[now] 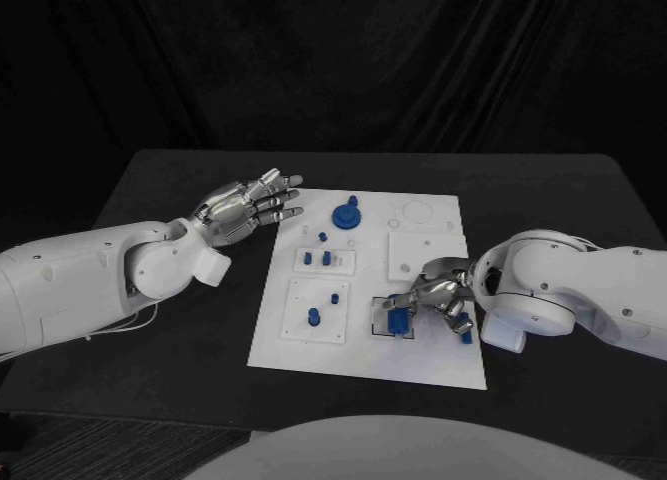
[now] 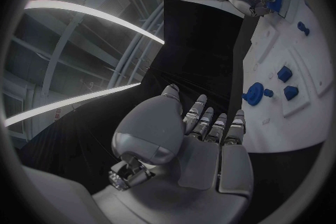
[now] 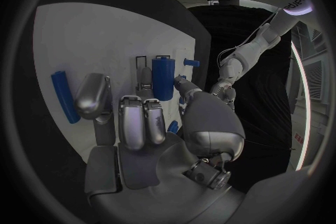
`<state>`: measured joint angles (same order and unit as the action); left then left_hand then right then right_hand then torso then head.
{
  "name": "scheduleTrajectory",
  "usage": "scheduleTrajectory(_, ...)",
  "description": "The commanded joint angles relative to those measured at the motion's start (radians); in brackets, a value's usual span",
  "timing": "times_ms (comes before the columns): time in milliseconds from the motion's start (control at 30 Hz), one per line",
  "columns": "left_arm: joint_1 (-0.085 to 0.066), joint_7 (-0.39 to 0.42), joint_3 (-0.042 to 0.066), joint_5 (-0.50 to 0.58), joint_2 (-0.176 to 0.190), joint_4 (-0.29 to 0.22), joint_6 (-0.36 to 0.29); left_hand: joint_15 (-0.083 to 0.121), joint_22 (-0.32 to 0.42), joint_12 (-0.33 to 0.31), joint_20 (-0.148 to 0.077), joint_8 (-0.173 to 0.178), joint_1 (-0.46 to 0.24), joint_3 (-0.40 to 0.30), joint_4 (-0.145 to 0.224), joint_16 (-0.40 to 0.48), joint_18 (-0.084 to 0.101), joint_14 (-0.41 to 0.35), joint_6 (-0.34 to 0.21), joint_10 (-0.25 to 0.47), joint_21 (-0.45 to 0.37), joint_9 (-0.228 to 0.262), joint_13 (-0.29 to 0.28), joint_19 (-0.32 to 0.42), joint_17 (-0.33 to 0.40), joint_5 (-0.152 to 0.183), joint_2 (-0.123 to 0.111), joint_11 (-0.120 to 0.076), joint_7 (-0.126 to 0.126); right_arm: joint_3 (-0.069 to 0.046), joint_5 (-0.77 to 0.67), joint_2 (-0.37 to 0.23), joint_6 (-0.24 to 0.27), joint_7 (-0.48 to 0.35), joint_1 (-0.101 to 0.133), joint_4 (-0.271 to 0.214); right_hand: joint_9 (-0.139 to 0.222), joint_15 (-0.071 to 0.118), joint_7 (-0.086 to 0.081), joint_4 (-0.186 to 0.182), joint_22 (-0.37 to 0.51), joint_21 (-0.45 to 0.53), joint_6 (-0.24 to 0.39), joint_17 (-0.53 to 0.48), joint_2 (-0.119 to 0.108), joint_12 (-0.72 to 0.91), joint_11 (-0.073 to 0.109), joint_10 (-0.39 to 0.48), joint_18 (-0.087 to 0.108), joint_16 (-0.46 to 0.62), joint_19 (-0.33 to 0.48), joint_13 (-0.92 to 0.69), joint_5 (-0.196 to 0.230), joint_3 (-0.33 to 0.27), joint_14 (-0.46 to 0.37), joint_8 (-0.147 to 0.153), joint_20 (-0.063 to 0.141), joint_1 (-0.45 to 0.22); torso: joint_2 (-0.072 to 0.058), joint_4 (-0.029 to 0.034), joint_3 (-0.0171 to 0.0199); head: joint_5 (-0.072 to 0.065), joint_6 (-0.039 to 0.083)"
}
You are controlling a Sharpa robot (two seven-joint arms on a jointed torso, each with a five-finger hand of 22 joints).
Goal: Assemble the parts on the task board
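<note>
Two hands, one white board, many small blue parts

From the head, we see the task board (image 1: 369,352) mid-table; the left hand (image 1: 250,206) floats beside it, fingers apart, holding nothing. At the left wrist, a round blue part (image 2: 255,93) stands on the board. At the right wrist, the right hand (image 3: 143,123) pinches a blue cylinder (image 3: 162,77); a blue bar (image 3: 64,96) lies nearby.
</note>
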<state>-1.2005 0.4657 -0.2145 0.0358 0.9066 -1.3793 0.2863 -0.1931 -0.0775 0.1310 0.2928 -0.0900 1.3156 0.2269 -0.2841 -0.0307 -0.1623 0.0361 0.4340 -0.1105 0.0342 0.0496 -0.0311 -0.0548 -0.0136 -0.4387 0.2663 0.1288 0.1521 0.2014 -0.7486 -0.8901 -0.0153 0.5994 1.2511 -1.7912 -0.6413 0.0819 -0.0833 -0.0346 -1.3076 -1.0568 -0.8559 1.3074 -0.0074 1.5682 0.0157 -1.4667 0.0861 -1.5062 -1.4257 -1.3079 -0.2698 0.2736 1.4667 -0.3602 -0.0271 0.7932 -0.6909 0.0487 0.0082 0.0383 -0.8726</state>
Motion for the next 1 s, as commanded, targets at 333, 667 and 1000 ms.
scheduleTrajectory(333, 0.005, 0.003, 0.001, 0.002, -0.004, 0.006, 0.023, -0.001, 0.001, 0.004, 0.001, -0.005, 0.004, 0.001, 0.004, -0.006, 0.002, 0.005, 0.003, -0.005, 0.005, 0.001, -0.001, -0.006, -0.001, -0.007, -0.004, 0.004, 0.000, 0.006, -0.013, 0.010, -0.020, 0.026, -0.011, 0.001, -0.001, -0.007, 0.013, -0.074, -0.121, 0.004, 0.028, 0.116, -0.018, 0.003, -0.006, -0.104, 0.012, 0.005, -0.004, -0.263, 0.162, -0.112, 0.076, -0.016, -0.007, -0.033, 0.000, -0.0002, 0.0002, 0.007, 0.000)
scheduleTrajectory(667, 0.007, 0.000, 0.001, 0.002, -0.006, 0.009, 0.027, -0.001, 0.001, 0.004, 0.001, -0.005, 0.004, 0.001, 0.005, -0.006, 0.002, 0.005, 0.003, -0.004, 0.005, 0.001, -0.001, -0.006, -0.001, -0.007, -0.004, 0.004, 0.000, 0.006, -0.013, 0.011, -0.014, 0.024, -0.011, 0.000, 0.000, -0.007, 0.013, -0.118, -0.123, 0.003, 0.030, 0.117, -0.010, 0.003, -0.006, -0.104, 0.011, 0.005, -0.006, -0.263, 0.217, -0.172, 0.076, -0.024, -0.007, -0.038, -0.001, -0.0001, -0.0002, 0.006, 0.000)
scheduleTrajectory(1000, 0.008, -0.002, 0.001, 0.002, -0.006, 0.011, 0.028, -0.002, 0.002, 0.004, 0.001, -0.006, 0.004, 0.000, 0.005, -0.006, 0.002, 0.005, 0.003, -0.004, 0.005, 0.001, -0.001, -0.006, -0.001, -0.008, -0.003, 0.005, 0.001, 0.006, -0.014, 0.004, 0.007, 0.022, -0.011, -0.007, 0.000, -0.006, 0.015, -0.183, -0.125, 0.004, 0.027, 0.117, -0.006, 0.003, -0.004, -0.104, 0.011, 0.005, -0.007, -0.263, 0.218, -0.237, 0.076, -0.031, -0.006, -0.064, 0.000, -0.0001, 0.0002, 0.006, 0.000)
